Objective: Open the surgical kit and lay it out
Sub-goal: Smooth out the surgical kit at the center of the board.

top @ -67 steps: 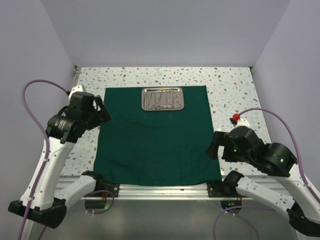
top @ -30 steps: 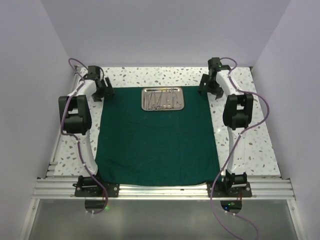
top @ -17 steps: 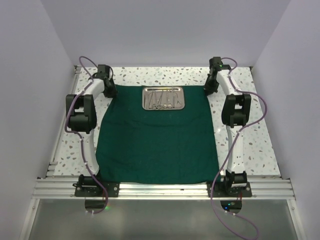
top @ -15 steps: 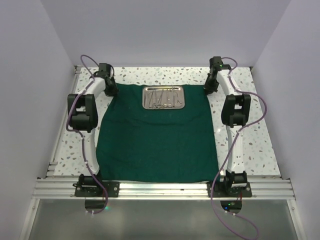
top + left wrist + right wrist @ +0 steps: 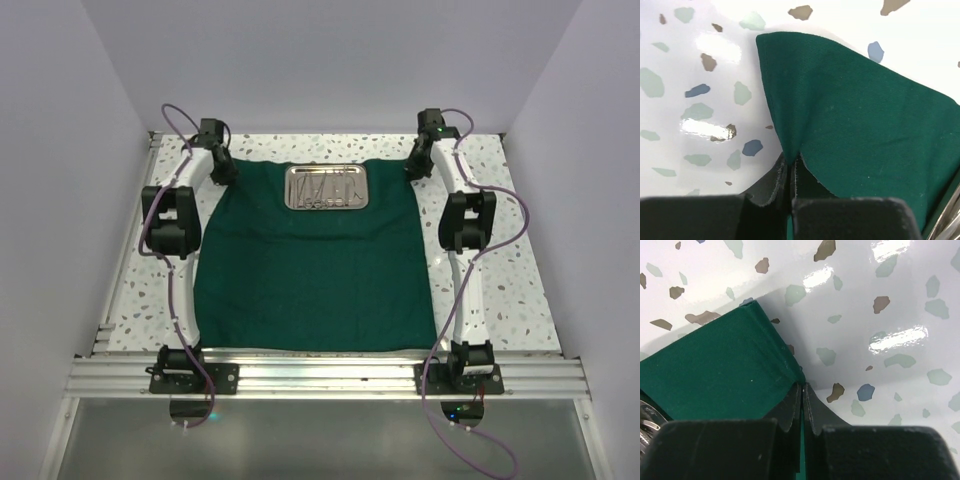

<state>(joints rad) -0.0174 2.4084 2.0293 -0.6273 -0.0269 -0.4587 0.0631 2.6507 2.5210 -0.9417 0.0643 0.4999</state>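
The dark green cloth wrap (image 5: 315, 270) lies spread over the speckled table, with the shiny steel tray (image 5: 326, 187) of slim instruments on its far middle. My left gripper (image 5: 222, 170) is shut on the cloth's far left corner (image 5: 805, 95), which is pinched between the pads and lifted slightly. My right gripper (image 5: 417, 163) is shut on the far right corner (image 5: 735, 360) in the same way. Both arms stretch far out along the cloth's side edges.
The white speckled table (image 5: 500, 250) shows on both sides of the cloth and behind it. Grey-violet walls (image 5: 320, 70) close in the back and sides. The aluminium rail (image 5: 320, 372) with the arm bases runs along the near edge.
Both grippers closed onto the far corners of the cloth. The cloth's far edge and the tray have shifted a little toward the back wall, and the near edge has drawn away from the rail.
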